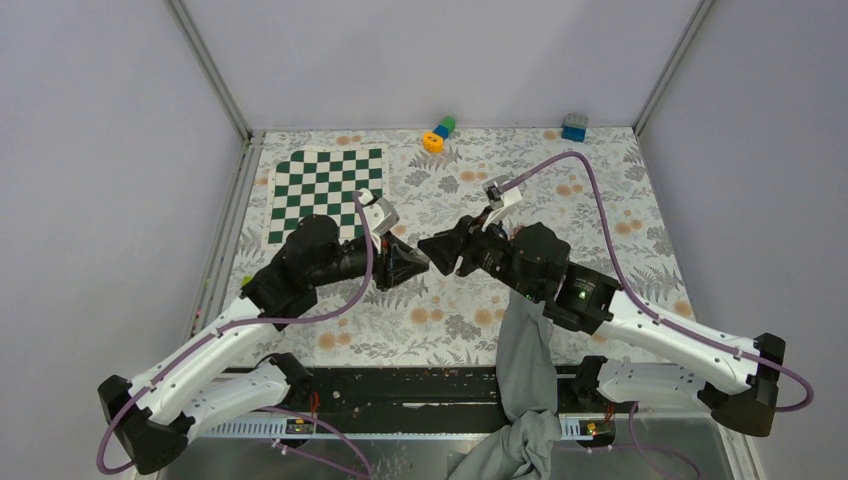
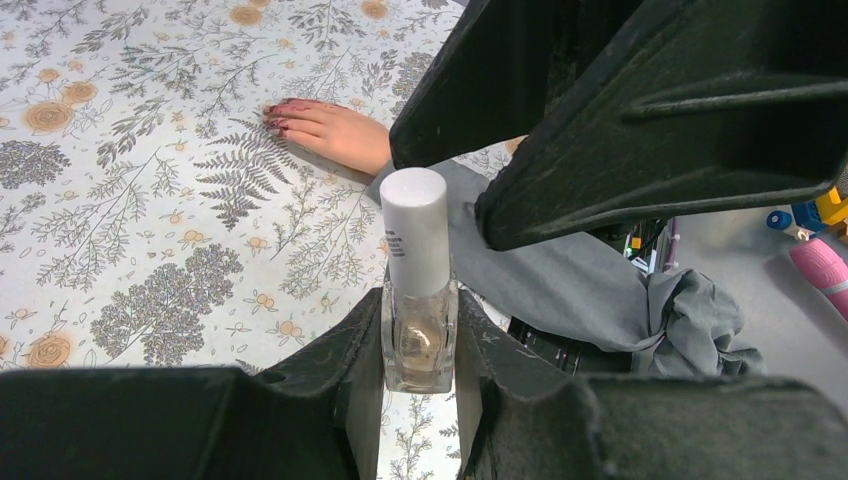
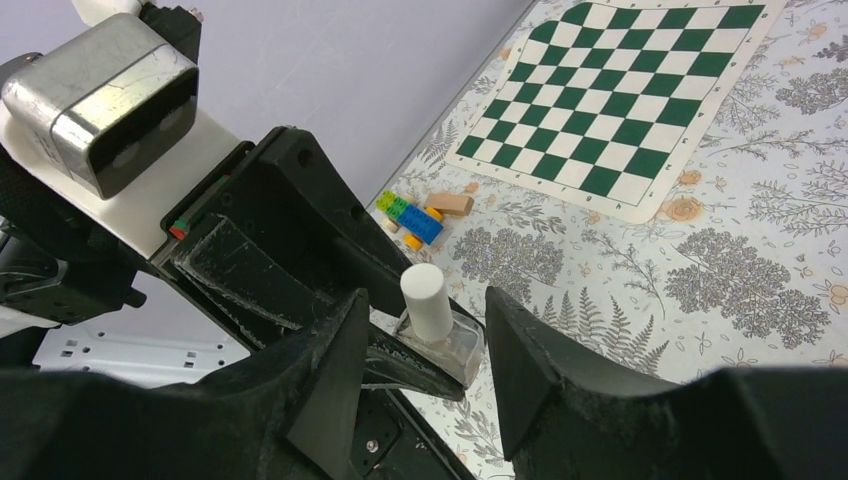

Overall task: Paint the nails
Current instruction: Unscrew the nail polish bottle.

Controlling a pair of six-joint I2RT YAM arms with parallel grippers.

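My left gripper (image 2: 418, 300) is shut on a clear nail polish bottle (image 2: 418, 345) with a white cap (image 2: 414, 225), held upright above the table. My right gripper (image 3: 425, 300) faces it, open, one finger on each side of the cap (image 3: 428, 298) without touching it. In the top view the two grippers meet tip to tip, left (image 1: 408, 265) and right (image 1: 440, 250). A bare hand (image 2: 338, 135) lies flat on the floral cloth, its nails (image 2: 277, 118) dark reddish. Its grey sleeve (image 2: 570, 275) runs under my right arm, which hides the hand in the top view.
A green and white chessboard (image 1: 322, 190) lies at the back left. A small orange, blue and green toy (image 1: 437, 133) and a blue block (image 1: 574, 127) sit by the back wall. Coloured bricks (image 3: 412, 218) lie near the board's corner. The sleeve (image 1: 525, 365) crosses the front rail.
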